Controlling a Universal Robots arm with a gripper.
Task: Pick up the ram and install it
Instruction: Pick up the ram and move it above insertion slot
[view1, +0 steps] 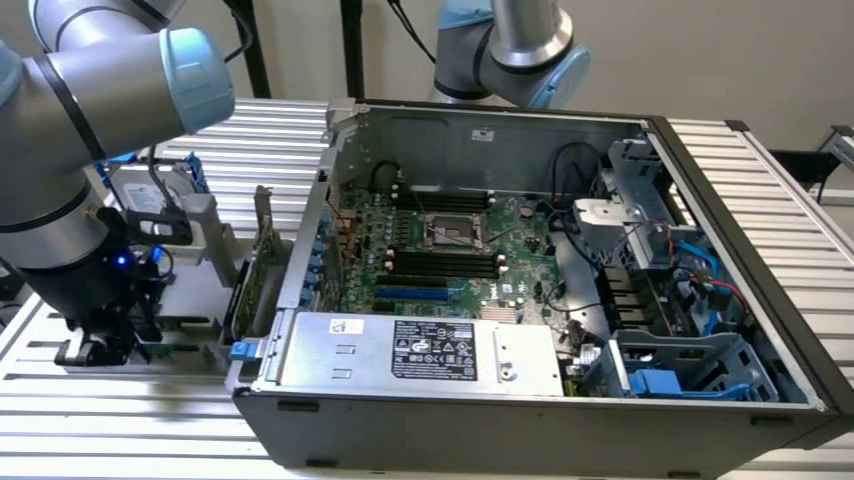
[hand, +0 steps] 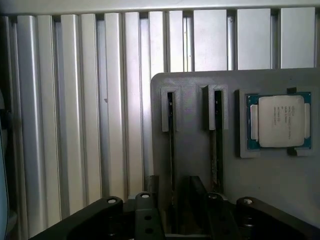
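- The hand hangs low over a grey holder, its fingers apart.
- The ram stands on edge in a holder slot and runs in between the fingers.
- A second stick stands in the neighbouring slot, just beside the hand.
- A processor chip lies further off on the holder.
- The holder rests on the slatted surface.
- The open computer case sits well apart from the hand.
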